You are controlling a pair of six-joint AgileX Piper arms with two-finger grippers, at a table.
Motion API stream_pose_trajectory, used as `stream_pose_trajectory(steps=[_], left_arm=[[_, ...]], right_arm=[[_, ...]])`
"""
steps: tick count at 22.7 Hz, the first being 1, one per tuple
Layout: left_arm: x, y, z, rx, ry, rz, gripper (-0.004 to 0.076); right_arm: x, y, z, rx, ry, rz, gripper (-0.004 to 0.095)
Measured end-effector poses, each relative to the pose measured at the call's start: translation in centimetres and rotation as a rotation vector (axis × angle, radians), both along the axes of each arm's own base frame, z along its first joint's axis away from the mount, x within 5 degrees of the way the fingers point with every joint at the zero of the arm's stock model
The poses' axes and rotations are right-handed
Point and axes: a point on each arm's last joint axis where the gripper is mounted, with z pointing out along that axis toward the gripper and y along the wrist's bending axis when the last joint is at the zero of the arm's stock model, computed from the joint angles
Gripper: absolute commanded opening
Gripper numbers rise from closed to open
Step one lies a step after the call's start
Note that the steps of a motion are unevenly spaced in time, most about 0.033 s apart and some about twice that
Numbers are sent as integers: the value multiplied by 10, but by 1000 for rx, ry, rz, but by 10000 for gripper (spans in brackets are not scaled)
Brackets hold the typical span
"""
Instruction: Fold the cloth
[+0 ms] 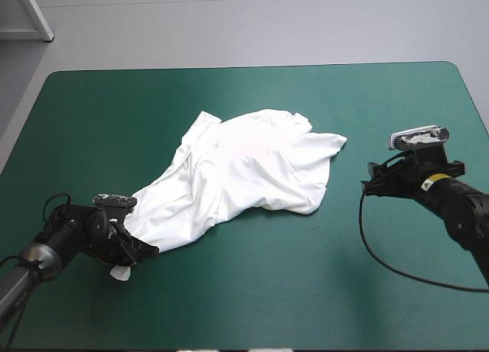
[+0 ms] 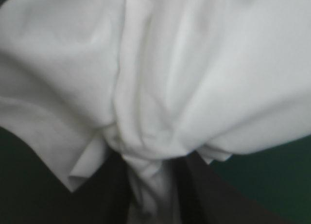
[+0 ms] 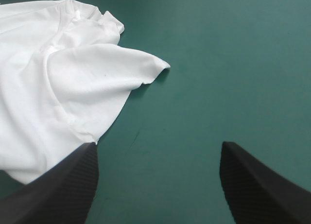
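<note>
Left gripper [image 1: 144,253] jaws pinch T-shirt [image 1: 252,169] edge; right gripper [image 3: 158,145] jaws spread, empty. Likely spreading step: you next need right grasp on nearest sleeve [image 3: 141,68].

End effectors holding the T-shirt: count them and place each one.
1. The left end effector is shut on the T-shirt at its near-left end. The right end effector stands open over the teal-green cover, beside the shirt's right side, holding nothing.
</note>
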Motion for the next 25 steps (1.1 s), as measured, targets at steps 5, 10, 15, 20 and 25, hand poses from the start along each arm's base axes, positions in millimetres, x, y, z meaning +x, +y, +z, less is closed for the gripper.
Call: stream_pose_trajectory(steps=[5,10,15,20,25], left_arm=[[4,-1,0,4,-38,-31,21],[4,-1,0,4,-39,-31,21],[4,-1,0,0,-41,-28,21],[4,-1,0,-1,-45,-28,19],[11,-2,1,-6,-112,-31,19]], right_arm=[[68,9,0,-8,63,0,657],[145,18,-25,-19,149,2,657],[182,23,-67,-31,265,6,657],[202,32,-112,-18,363,31,656],[213,46,-130,0,378,54,512]])
